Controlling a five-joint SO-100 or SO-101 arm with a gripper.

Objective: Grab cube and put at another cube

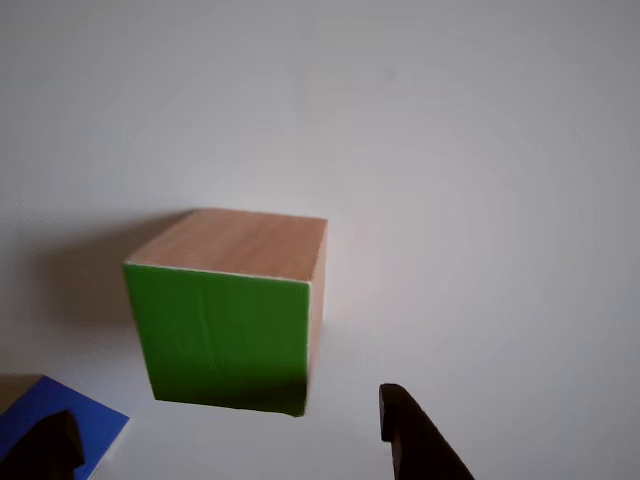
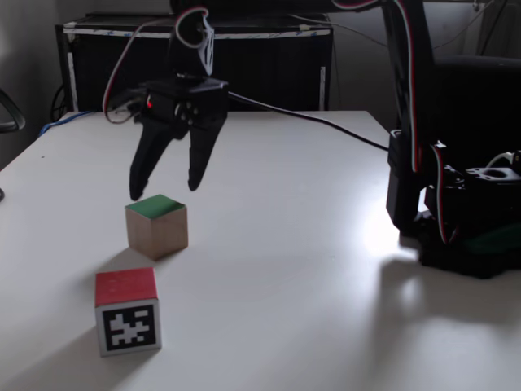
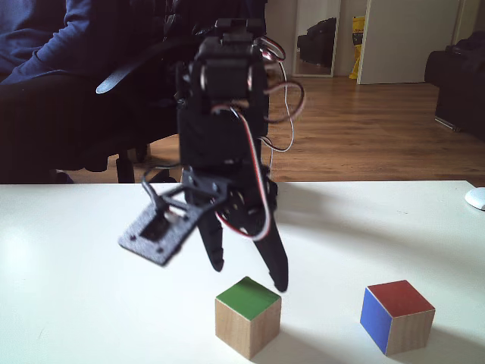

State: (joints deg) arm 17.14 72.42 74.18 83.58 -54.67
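The cube (image 2: pixel 157 226) is light wood with a green top face and rests on the white table; it also appears in the other view as the cube (image 1: pixel 228 308) and in a fixed view as the cube (image 3: pixel 248 315). My gripper (image 2: pixel 166 192) hangs open just above it, fingers pointing down and clear of the wood; the same gripper (image 3: pixel 251 277) straddles nothing. The other cube (image 2: pixel 128 309), with a red top and a black-and-white marker face, sits nearer the camera. The same cube (image 3: pixel 397 315) shows blue and red faces, and a blue corner of it (image 1: pixel 60 420) shows beside the fingertips (image 1: pixel 405 420).
The arm's black base (image 2: pixel 456 212) stands at the table's right in a fixed view, with cables running across the back. A seated person's sleeve (image 3: pixel 45 38) and a chair are behind the table (image 3: pixel 91 318). A white object (image 3: pixel 476 199) lies at the right edge.
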